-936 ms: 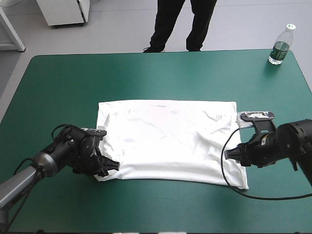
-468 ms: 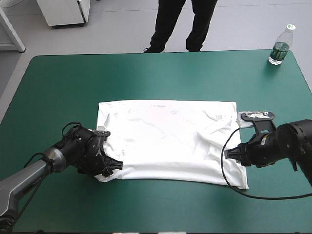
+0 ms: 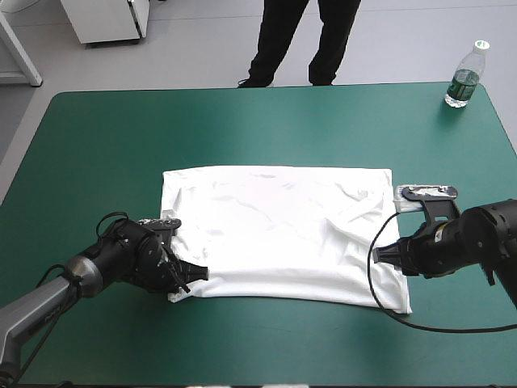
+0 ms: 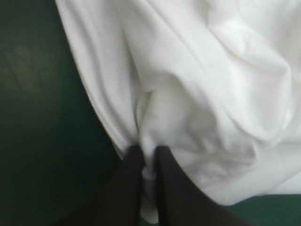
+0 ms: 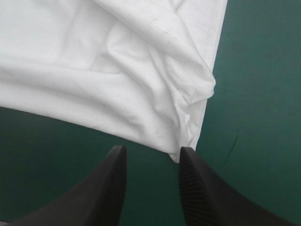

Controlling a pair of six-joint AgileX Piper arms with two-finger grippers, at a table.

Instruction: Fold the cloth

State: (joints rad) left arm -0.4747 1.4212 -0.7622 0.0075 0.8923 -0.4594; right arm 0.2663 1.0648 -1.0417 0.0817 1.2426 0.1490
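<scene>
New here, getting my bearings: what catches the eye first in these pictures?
A white T-shirt lies flat in the middle of the teal-green table. The left end effector is shut on its near left corner, and the right end effector stands open at the near right corner. A bottle stands at the table's far right corner.

The gripper point(image 5: 151, 150) holds its 2 black fingers apart. A wrinkled corner of the T-shirt point(image 5: 117, 70) lies just ahead and reaches the tip of 1 finger. Below is the teal-green cover point(image 5: 256, 94).
</scene>
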